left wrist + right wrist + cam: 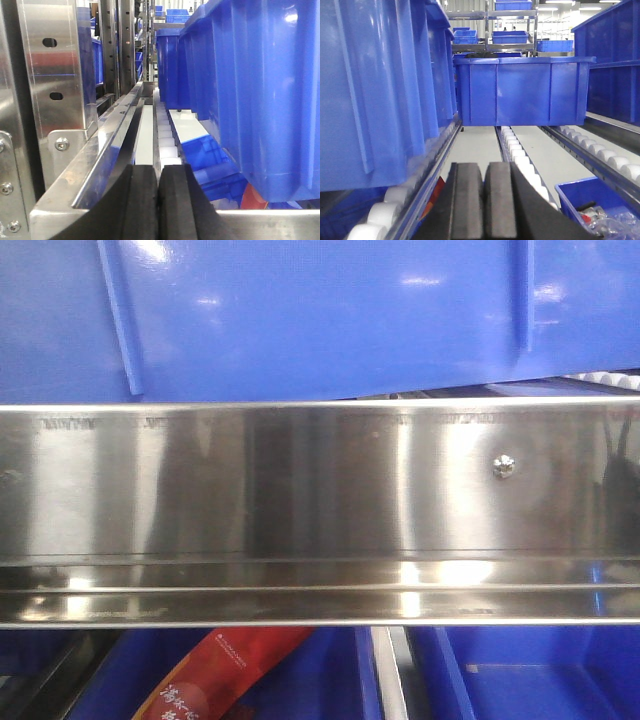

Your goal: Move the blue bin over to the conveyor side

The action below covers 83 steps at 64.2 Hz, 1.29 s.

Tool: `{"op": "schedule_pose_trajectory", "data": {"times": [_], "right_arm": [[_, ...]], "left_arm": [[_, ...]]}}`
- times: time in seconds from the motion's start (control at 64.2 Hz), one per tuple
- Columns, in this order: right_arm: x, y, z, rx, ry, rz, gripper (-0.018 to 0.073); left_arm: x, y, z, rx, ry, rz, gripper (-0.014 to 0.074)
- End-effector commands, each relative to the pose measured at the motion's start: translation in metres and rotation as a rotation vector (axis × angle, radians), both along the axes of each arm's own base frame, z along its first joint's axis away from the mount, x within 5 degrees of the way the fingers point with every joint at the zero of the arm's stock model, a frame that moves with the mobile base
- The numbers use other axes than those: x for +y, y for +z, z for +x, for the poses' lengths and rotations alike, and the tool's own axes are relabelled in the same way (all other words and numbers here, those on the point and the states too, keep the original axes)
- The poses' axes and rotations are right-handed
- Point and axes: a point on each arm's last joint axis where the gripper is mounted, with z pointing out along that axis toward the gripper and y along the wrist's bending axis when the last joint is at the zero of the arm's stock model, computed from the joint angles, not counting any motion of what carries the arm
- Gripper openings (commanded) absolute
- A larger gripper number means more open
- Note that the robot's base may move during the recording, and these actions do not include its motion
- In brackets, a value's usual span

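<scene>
The blue bin point(320, 310) was glossy royal blue and smooth-walled, with two slim raised ribs showing in the front view, and it sat on white rollers point(377, 214) just behind the steel rail point(300, 500) with its one screw point(504, 467). Both pincers were pressed together on nothing, the left gripper point(159, 200) beside the bin's wall and the right gripper point(484, 200) with the bin at its left. One second bin point(525, 90) stood crosswise ahead on the rollers, and one red packet point(225, 675) lay in a lower bin point(338, 685) under the rail

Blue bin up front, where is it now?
In the front view the blue bin spans the top, behind the steel rail; it sits between the left claw and right claw.
</scene>
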Motion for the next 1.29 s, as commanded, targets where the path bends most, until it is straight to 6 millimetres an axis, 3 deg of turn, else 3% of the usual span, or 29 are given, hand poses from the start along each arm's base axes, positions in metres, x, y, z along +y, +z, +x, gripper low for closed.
{"op": "schedule_pose_trajectory", "data": {"times": [0.0,0.265,0.483,0.638,0.794,1.09,1.277], "right_arm": [[0.0,0.005,-0.001,-0.057,-0.003,-0.006,-0.0069],[-0.002,0.03,-0.007,-0.226,0.004,0.089,-0.0069],[-0.001,0.102,-0.034,-0.253,0.013,0.037,-0.0069],[-0.002,0.143,-0.042,-0.154,-0.005,-0.018,-0.0069],[-0.002,0.177,-0.026,0.021,-0.006,-0.026,-0.0069],[0.0,0.229,0.022,0.451,-0.007,-0.043,-0.0069],[0.002,0.247,0.048,0.47,0.002,-0.036,-0.0069]], "left_arm": [[0.0,0.003,0.0,-0.027,-0.004,-0.013,-0.0009],[0.0,0.015,-0.002,-0.164,-0.003,-0.014,-0.0009],[-0.001,0.082,-0.022,-0.257,-0.006,-0.012,-0.0009],[-0.001,0.12,-0.035,-0.16,-0.009,-0.013,-0.0009],[-0.001,0.153,-0.032,0.001,-0.011,-0.015,-0.0009],[-0.002,0.209,0.002,0.33,-0.019,-0.021,-0.0009],[-0.003,0.224,0.018,0.297,-0.032,-0.037,-0.0009]]}}
